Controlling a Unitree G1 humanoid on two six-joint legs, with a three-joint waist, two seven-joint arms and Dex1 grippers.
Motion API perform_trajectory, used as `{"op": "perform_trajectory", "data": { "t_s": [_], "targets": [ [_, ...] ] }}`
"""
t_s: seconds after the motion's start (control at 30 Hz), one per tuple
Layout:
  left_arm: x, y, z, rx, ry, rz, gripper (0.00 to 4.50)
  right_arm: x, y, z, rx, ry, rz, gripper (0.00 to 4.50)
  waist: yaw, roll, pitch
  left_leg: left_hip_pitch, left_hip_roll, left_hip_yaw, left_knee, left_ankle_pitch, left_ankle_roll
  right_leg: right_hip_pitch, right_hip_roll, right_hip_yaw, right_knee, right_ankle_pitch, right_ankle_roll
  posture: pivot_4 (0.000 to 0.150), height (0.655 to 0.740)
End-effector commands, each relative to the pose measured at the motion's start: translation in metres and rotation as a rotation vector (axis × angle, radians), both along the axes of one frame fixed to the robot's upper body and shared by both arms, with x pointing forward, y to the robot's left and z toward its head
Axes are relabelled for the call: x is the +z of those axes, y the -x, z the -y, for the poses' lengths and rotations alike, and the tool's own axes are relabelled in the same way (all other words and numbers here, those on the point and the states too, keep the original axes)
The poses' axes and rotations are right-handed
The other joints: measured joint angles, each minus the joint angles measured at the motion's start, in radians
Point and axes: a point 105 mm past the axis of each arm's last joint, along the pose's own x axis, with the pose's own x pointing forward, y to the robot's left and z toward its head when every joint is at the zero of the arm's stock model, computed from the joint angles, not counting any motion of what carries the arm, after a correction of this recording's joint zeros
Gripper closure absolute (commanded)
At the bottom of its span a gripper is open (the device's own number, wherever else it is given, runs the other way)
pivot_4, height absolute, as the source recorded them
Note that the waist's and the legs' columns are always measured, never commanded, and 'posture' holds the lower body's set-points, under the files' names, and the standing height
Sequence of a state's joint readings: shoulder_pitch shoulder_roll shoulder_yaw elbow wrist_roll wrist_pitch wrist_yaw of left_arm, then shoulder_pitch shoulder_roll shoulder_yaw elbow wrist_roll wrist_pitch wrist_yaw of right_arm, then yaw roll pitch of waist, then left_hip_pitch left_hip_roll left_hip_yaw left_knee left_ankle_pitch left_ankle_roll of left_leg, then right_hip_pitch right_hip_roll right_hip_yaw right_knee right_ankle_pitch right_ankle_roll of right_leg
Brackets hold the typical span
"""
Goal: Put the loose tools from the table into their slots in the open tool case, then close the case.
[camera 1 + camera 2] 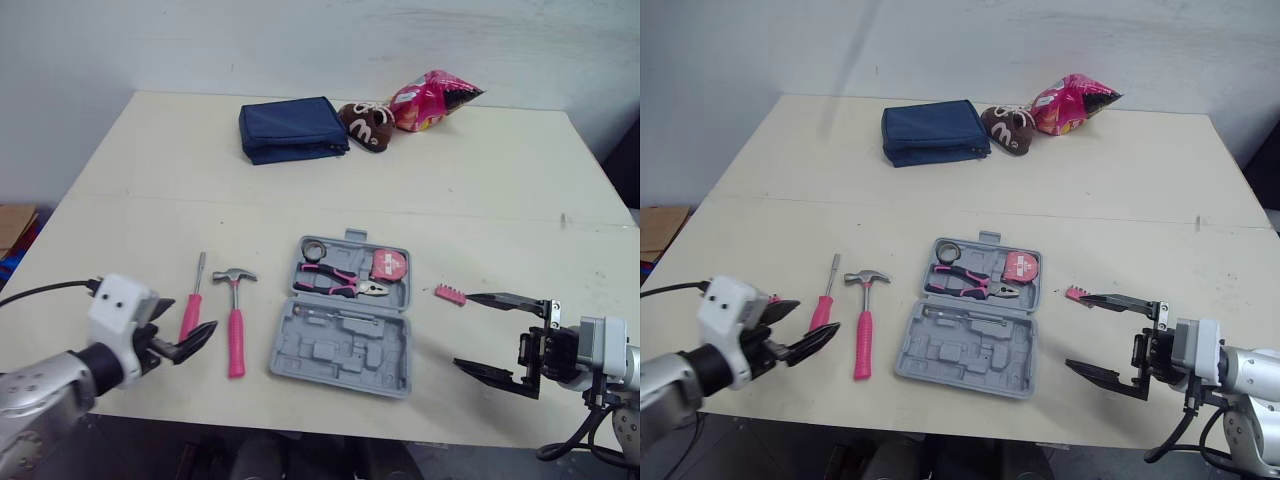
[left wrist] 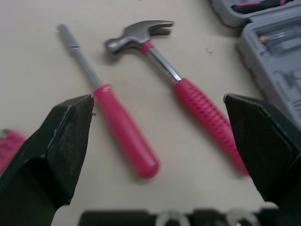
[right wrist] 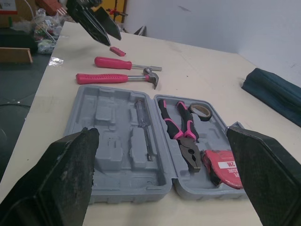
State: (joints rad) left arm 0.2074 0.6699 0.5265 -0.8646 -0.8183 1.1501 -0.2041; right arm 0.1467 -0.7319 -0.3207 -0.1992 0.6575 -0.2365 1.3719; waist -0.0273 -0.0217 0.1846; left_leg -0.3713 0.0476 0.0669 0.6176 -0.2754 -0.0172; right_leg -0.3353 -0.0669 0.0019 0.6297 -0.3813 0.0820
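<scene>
The grey tool case (image 1: 340,352) lies open at the table's front middle. Its far half holds pink-handled pliers (image 1: 340,283), a red tape measure (image 1: 388,265) and a tape roll (image 1: 314,248). Left of the case lie a pink-handled hammer (image 1: 235,322) and a pink screwdriver (image 1: 193,298), side by side. My left gripper (image 1: 188,326) hovers open over the near end of the screwdriver handle (image 2: 123,133). A small pink bit holder (image 1: 449,294) rests right of the case. My right gripper (image 1: 465,331) stands open just beyond it, holding nothing.
At the far side of the table sit a navy pouch (image 1: 292,128), a brown plush pouch (image 1: 367,125) and a pink snack bag (image 1: 432,100). Another small pink piece (image 3: 117,51) lies by the left gripper, left of the screwdriver.
</scene>
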Motion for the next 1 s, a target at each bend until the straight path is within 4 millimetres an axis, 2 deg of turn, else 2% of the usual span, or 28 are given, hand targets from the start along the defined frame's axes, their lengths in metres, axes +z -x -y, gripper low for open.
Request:
{"op": "perform_trajectory", "data": {
  "t_s": [0.03,0.17,0.3,0.43,0.63,0.93,1.0],
  "targets": [
    [-0.005,-0.001,0.012,0.062,-0.067,-0.008,0.03,0.005,0.000,-0.001,0.005,-0.004,0.030,0.00,-0.001,0.000,0.000,0.000,0.001,0.000,0.001,0.000,0.000,0.000,0.001,0.000,0.000,0.000,0.000,0.150,0.7400],
    [-0.012,-0.006,0.029,0.103,-0.038,-0.013,0.03,0.006,-0.002,-0.001,0.001,-0.002,0.037,0.00,0.000,0.000,0.000,0.001,0.002,-0.001,0.005,0.000,-0.002,0.003,0.004,0.001,0.001,0.000,0.000,0.150,0.7400],
    [-0.025,-0.007,0.034,0.137,-0.045,-0.071,0.03,0.008,-0.003,-0.001,-0.010,-0.004,0.049,0.00,0.000,0.000,0.000,0.003,0.003,-0.002,0.011,-0.001,-0.005,0.007,0.006,0.001,0.001,0.000,0.000,0.150,0.7400],
    [-0.033,-0.017,0.043,0.154,-0.047,-0.089,0.03,0.007,-0.003,0.000,-0.018,-0.004,0.052,0.00,0.003,0.000,0.000,0.003,0.002,-0.003,0.012,-0.001,-0.005,0.008,0.006,0.001,0.000,0.000,0.000,0.150,0.7400],
    [-0.045,-0.024,0.042,0.209,-0.076,-0.124,0.03,0.010,-0.003,0.003,-0.047,-0.003,0.065,0.00,0.004,0.000,0.000,0.002,0.002,-0.002,0.012,-0.002,-0.005,0.010,0.005,0.001,-0.003,0.001,0.001,0.150,0.7400],
    [-0.066,-0.013,0.037,0.225,-0.145,-0.227,0.03,0.011,-0.002,0.003,-0.063,-0.003,0.073,0.00,0.001,0.002,-0.001,0.004,0.002,-0.002,0.012,-0.002,-0.005,0.011,0.005,0.001,-0.002,0.000,0.001,0.150,0.7400],
    [-0.073,-0.007,0.034,0.234,-0.158,-0.259,0.59,0.012,-0.002,0.003,-0.066,-0.005,0.074,0.00,0.000,0.002,-0.001,0.004,0.002,-0.002,0.012,-0.002,-0.006,0.011,0.005,0.001,-0.003,0.000,0.001,0.150,0.7400]
  ]
}}
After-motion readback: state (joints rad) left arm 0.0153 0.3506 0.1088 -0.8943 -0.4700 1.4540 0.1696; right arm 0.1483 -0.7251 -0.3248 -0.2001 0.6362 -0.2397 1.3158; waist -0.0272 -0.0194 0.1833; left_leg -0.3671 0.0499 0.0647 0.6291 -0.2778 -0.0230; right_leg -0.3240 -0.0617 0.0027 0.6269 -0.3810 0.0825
